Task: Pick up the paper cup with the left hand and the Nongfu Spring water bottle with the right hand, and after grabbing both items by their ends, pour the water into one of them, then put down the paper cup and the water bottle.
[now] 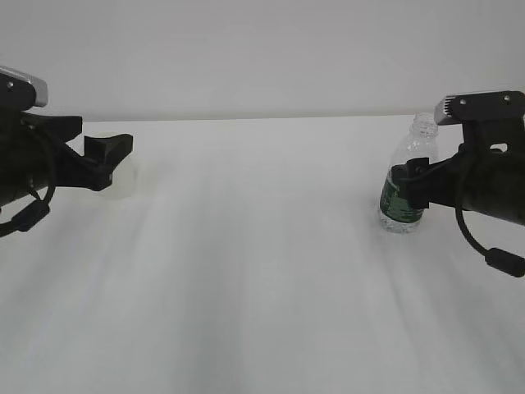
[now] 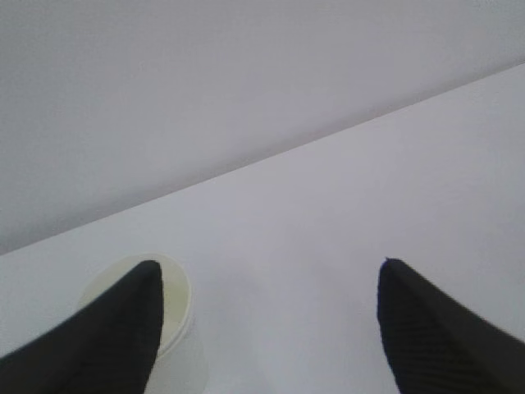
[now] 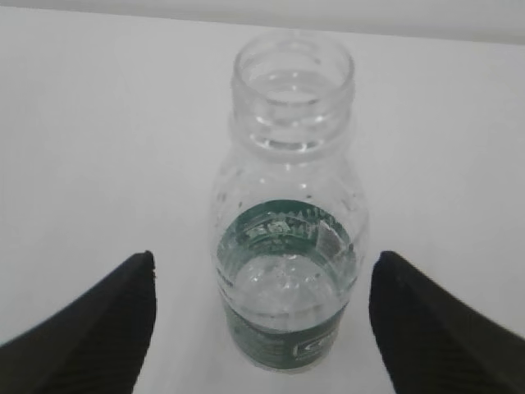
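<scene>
The paper cup [image 2: 179, 316] stands upright at the lower left of the left wrist view. The left finger [image 2: 98, 336] covers part of it, and the rest shows in the gap between the jaws, beside that finger. In the exterior view the cup [image 1: 128, 177] shows faintly just past my left gripper [image 1: 113, 162], which is open. The Nongfu Spring water bottle [image 3: 287, 222] stands upright and capless, with water [image 3: 287, 289] in its lower part. My right gripper [image 3: 264, 256] is open, one finger on each side of the bottle and neither touching it. In the exterior view the right gripper [image 1: 415, 182] overlaps the bottle [image 1: 408, 156] at label height.
The white table [image 1: 262, 271] runs back to a pale wall [image 1: 262, 57]. Nothing else stands on it between the two arms.
</scene>
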